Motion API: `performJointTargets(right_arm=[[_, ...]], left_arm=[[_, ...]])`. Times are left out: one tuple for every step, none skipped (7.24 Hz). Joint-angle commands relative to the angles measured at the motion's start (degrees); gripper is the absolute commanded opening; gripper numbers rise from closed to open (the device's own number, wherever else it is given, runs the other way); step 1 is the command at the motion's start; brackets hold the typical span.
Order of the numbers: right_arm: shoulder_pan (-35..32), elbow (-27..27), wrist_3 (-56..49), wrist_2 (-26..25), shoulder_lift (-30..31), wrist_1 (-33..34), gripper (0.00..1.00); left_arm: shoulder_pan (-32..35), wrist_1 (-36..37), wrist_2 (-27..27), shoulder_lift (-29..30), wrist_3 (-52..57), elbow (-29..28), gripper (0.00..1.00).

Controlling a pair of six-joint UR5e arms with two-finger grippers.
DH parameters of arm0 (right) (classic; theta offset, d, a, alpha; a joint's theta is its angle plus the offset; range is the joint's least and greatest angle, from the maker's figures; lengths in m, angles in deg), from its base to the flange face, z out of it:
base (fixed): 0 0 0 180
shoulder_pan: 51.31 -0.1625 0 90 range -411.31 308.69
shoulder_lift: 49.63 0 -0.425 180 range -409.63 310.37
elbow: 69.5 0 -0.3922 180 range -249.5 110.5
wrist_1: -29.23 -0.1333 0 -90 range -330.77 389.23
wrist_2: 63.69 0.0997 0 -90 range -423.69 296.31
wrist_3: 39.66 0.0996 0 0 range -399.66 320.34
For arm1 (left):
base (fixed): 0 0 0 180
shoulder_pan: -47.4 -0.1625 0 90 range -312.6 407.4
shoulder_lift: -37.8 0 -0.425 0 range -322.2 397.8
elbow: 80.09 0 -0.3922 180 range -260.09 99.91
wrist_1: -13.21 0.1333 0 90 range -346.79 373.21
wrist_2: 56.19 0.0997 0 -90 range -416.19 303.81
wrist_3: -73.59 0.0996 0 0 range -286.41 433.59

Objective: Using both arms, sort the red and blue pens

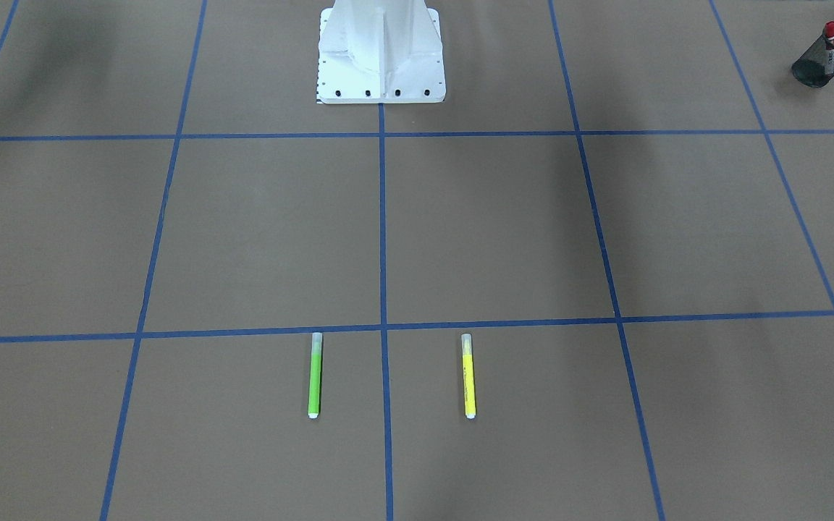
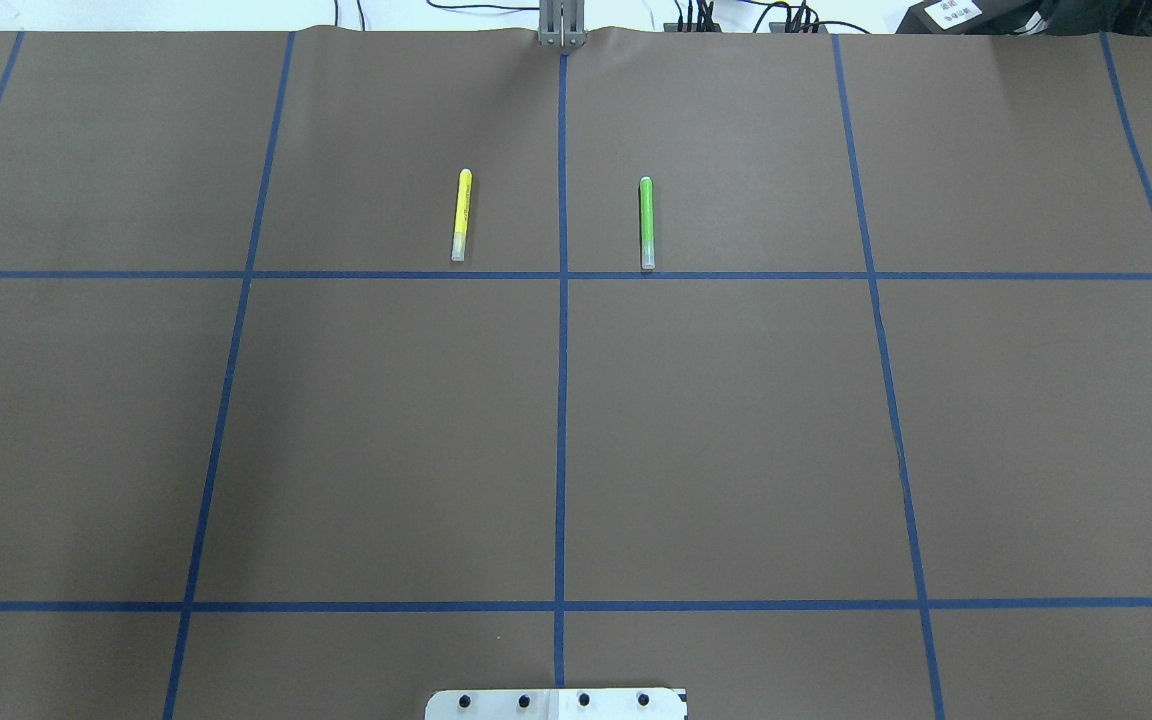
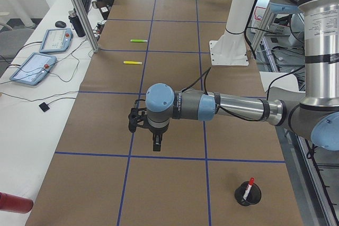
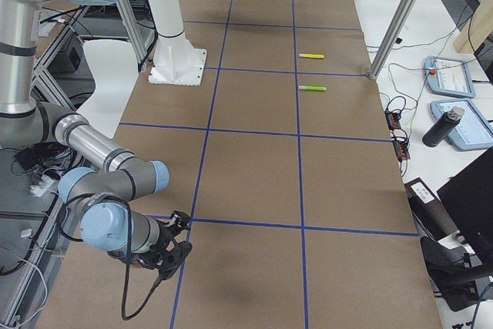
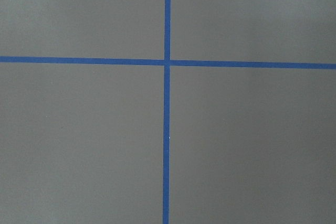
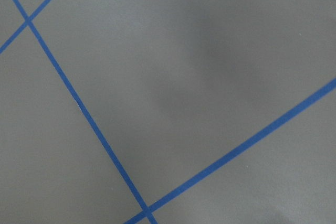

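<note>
Exterior left view: red marker point(image 3: 248, 186) standing tilted in cup point(image 3: 248, 198), near left fingers point(image 3: 157, 144), well apart from right fingers point(image 4: 176, 252); finger spread impossible to tell

A long table point(image 2: 386, 440) fills the middle of the room, covered in brown paper that blue tape point(image 2: 561, 400) marks into squares; the light is even, with soft shadows on the paper; along one side runs a white bench point(image 3: 21, 130) carrying two tablets point(image 3: 32, 69), a black bottle point(image 3: 79, 25) and loose cables point(image 3: 53, 98); an aluminium post point(image 3: 80, 11) stands at the table's edge; a red cylinder point(image 3: 13, 203) lies at the bench's near end.
</note>
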State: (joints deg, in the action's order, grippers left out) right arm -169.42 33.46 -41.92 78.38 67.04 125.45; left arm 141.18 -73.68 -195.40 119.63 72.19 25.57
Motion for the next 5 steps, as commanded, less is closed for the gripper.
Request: performJointTargets(right_arm=[[10.48,-0.22,2.16,0.05,-5.64,-2.89,1.00],[13.93,-0.13,2.17,0.04,-8.28,-3.06,1.00],[18.14,-0.30,2.17,-0.30,-10.74,-3.67,1.00],[21.66,-0.39,2.25,-0.39,-12.85,-3.76,1.00],[25.18,-0.83,2.51,-1.00,-14.44,-3.76,1.00]], left_arm=[[0.00,-0.04,0.00,0.00,0.00,-0.02,1.00],[0.00,-0.04,0.00,0.00,0.00,-0.02,1.00],[0.00,-0.04,0.00,0.00,-0.09,-0.02,1.00],[0.00,0.05,0.00,0.00,-0.09,-0.02,1.00],[0.00,-0.04,0.00,0.00,-0.09,-0.10,1.00]])
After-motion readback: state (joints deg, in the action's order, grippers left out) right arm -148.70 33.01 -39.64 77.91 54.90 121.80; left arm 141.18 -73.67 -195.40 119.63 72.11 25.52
